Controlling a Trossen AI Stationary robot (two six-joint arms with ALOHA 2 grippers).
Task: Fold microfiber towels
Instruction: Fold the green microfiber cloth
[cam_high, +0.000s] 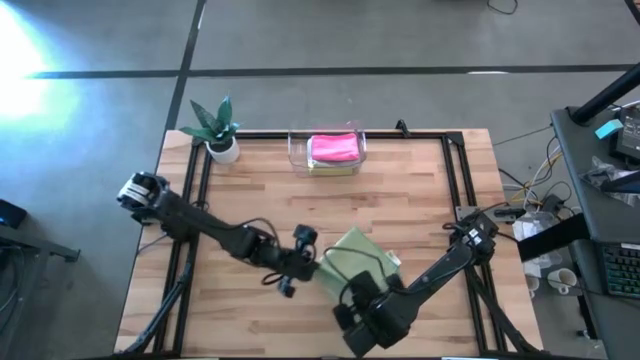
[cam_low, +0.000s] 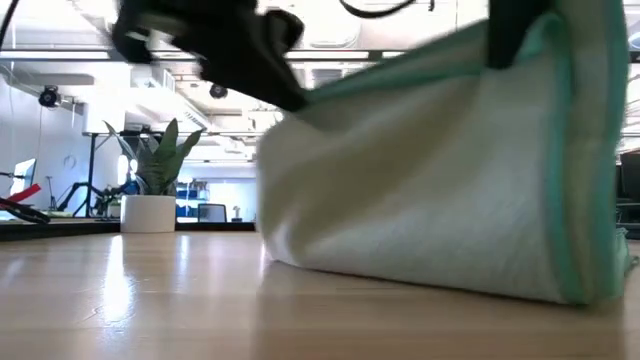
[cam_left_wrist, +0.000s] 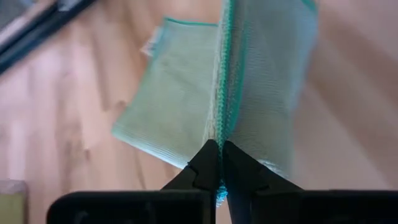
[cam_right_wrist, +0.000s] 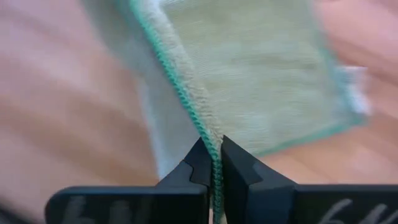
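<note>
— Why are we holding the soft sage-green square microfiber towel (cam_high: 357, 258) up at the table's front middle?

— Our left gripper (cam_left_wrist: 219, 163) and right gripper (cam_right_wrist: 211, 158) each pinch its teal-stitched edge, so the cloth hangs doubled, probably ready to lay down folded.

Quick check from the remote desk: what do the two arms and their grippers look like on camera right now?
Both arms are dark, jointed links with black cables looped alongside. The left arm has a pale silver-white joint at its base end. The left gripper and right gripper look alike: two matte black fingers tapering to wedge tips on a flat black crossbar. White markings visible on the right gripper's crossbar.
</note>
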